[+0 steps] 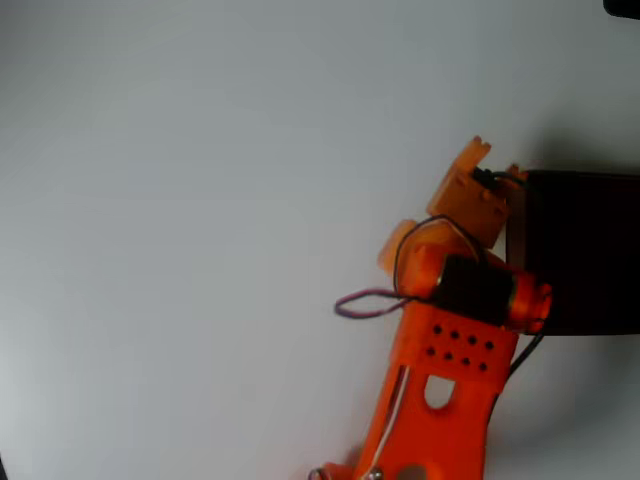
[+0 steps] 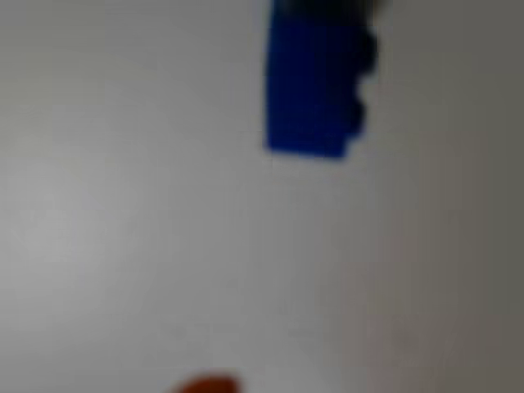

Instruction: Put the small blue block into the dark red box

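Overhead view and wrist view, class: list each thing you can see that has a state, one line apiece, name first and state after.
small blue block: blurred in the wrist view, at the top edge; gripped or not cannot be told, as the fingers are not clear.
dark red box: open-topped, upright at the right edge of the overhead view, its dark interior looks empty.
gripper: beside the box's left wall; open or shut cannot be told.

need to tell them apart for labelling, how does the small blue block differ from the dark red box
Colour: the small blue block is bright blue; the dark red box looks almost black, with a dark maroon edge.
Shape: the block, blurred in the wrist view, has small bumps along its right side; the box has long straight edges.
Framing: the block's top is cut off in the wrist view; the box runs off the overhead view's right edge.
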Robot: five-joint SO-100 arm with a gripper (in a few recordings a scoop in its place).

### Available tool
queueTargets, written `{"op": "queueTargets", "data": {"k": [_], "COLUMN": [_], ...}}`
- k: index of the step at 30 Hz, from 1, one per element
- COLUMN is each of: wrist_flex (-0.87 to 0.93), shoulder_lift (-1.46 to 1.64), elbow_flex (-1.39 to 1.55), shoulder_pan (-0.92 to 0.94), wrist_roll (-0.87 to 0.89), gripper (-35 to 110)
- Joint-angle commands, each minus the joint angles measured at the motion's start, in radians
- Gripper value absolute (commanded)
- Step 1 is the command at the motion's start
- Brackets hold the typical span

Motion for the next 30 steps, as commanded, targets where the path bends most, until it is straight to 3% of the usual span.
{"op": "queueTargets", "data": {"k": [1, 16, 30], "wrist_flex": [-0.012, -0.101, -0.163], "shoulder_lift": [0.002, -0.097, -0.225], "elbow_flex": [-0.025, -0.029, -0.055], "shoulder_pan": [0.02, -0.058, -0.048], "wrist_roll": [0.057, 0.176, 0.179], "gripper": [29, 30, 30]}}
